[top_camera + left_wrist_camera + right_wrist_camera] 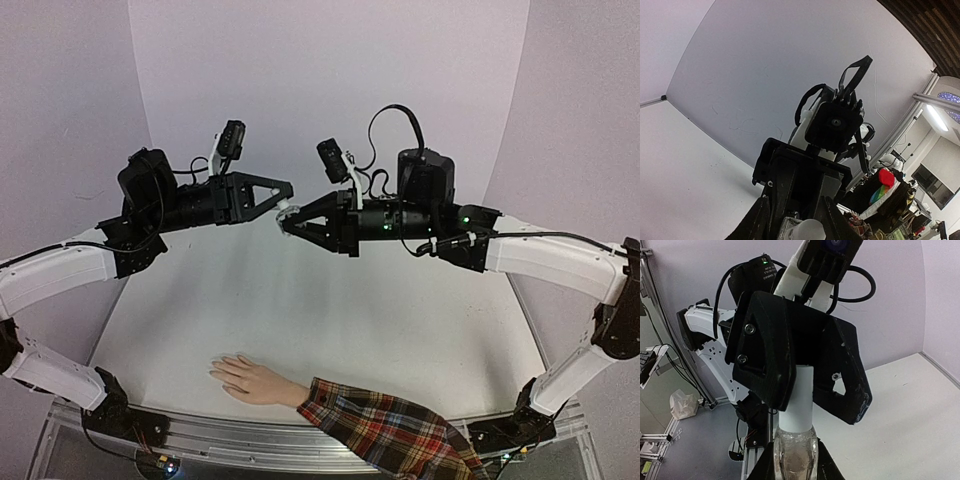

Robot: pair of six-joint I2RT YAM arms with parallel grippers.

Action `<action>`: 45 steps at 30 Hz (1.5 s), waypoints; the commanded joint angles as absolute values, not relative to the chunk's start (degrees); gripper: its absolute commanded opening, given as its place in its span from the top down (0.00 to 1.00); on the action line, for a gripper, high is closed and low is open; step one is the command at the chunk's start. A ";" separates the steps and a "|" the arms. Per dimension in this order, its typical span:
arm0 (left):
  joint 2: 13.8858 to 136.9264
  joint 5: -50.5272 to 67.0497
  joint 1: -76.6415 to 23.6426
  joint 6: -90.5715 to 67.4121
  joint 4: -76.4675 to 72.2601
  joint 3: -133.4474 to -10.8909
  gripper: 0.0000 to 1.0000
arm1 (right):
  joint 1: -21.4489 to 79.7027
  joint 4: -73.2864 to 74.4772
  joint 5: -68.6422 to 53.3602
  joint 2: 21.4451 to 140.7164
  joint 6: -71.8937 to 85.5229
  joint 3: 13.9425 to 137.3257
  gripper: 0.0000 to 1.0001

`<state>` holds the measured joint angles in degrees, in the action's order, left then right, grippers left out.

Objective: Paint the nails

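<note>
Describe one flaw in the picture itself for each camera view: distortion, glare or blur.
Top external: the wide lens bows the edges of the white table; light is soft, shadows faint. Left wrist: the bright strip lamp glares white. Right wrist: the small clear white-capped bottle sits too near the lens and blurs.

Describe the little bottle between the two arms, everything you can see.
The bottle is small, with a clear, glass-like body and a tall white cylindrical cap. It hangs in mid-air above the table, between the two arms, cap toward the left one. The right pincer is shut on its body; the left pincer straddles the cap, contact unclear.
</note>
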<state>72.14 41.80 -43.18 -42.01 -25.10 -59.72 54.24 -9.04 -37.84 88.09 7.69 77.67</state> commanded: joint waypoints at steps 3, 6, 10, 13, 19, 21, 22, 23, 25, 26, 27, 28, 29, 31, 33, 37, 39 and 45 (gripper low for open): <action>71.98 43.46 -43.07 -40.60 -25.10 -61.32 0.76 | 53.96 -13.56 -37.30 88.73 9.92 78.88 1.00; 71.63 42.08 -43.08 -39.11 -22.75 -61.62 0.87 | 53.91 -13.40 -28.13 88.72 11.47 78.69 1.00; 71.10 35.73 -43.29 -36.42 -16.89 -62.29 1.00 | 55.19 -11.25 -7.19 88.84 12.57 79.20 1.00; 71.85 24.66 -44.49 -33.52 -7.58 -65.10 1.00 | 62.01 -6.65 24.75 91.59 3.45 83.39 1.00; 74.45 24.09 -45.38 -34.35 -7.37 -66.41 1.00 | 67.55 -6.07 37.90 96.81 -5.93 88.96 1.00; 74.92 26.63 -45.37 -34.53 -8.38 -66.27 1.00 | 67.51 -6.14 34.33 96.37 -6.22 88.12 1.00; 74.87 27.48 -45.36 -34.56 -8.90 -66.07 0.98 | 67.41 -6.18 32.50 96.03 -6.32 87.55 1.00; 74.79 28.33 -45.35 -34.59 -9.38 -65.86 0.96 | 67.22 -6.24 30.41 95.60 -6.37 86.86 1.00; 74.59 29.79 -45.37 -34.74 -10.14 -65.46 0.80 | 66.71 -6.41 25.52 94.43 -6.48 85.17 1.00; 74.43 30.31 -45.36 -34.80 -10.13 -65.39 0.71 | 66.26 -6.61 23.49 93.53 -6.48 83.92 1.00; 74.20 30.56 -45.34 -34.75 -9.82 -65.39 0.61 | 65.80 -6.88 20.88 92.58 -6.58 82.75 1.00; 73.85 30.87 -45.32 -34.69 -9.49 -65.38 0.52 | 65.35 -7.28 18.64 91.62 -6.71 81.55 1.00; 73.32 31.22 -45.26 -34.66 -9.21 -65.23 0.43 | 64.88 -7.77 17.00 90.51 -6.97 80.12 1.00; 72.32 31.93 -44.85 -34.78 -8.78 -64.82 0.29 | 64.08 -8.15 13.30 88.37 -8.13 77.53 1.00; 71.39 32.42 -44.51 -35.07 -8.33 -64.45 0.19 | 63.68 -8.42 10.74 86.75 -9.75 75.47 1.00; 70.19 32.41 -44.29 -35.27 -6.49 -64.66 0.08 | 62.97 -8.45 6.34 84.63 -10.74 73.02 1.00; 70.08 32.28 -44.30 -35.40 -5.92 -64.89 0.07 | 62.65 -8.44 4.39 84.25 -10.10 72.52 1.00; 71.34 31.74 -44.31 -34.73 -2.13 -67.81 0.16 | 62.47 -8.41 1.60 84.87 -9.39 73.03 1.00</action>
<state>71.53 31.41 -44.51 -35.51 -5.32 -64.39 62.70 -5.58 5.21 86.04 -9.21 72.69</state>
